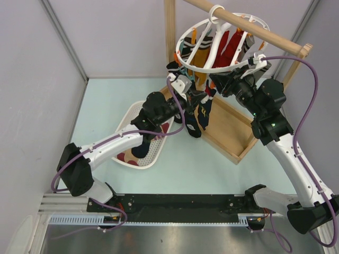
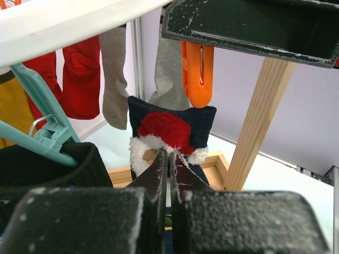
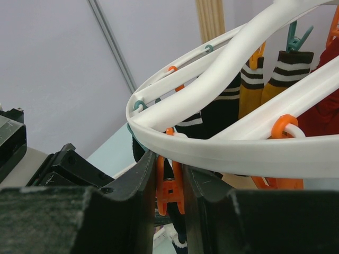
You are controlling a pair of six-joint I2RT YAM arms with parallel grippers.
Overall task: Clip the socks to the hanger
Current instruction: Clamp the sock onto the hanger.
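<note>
The white ring hanger hangs from the wooden rail, and several socks are clipped to it. My left gripper is shut on a navy sock with a red patch and white fluffy trim. It holds the sock's top edge just under an orange clip. My right gripper is shut on that orange clip, squeezing its handles right under the ring's rim.
A white basket with more socks lies on the table under the left arm. The wooden frame's base, its upright post and its rail stand close around both grippers. Teal clips hang left of the held sock.
</note>
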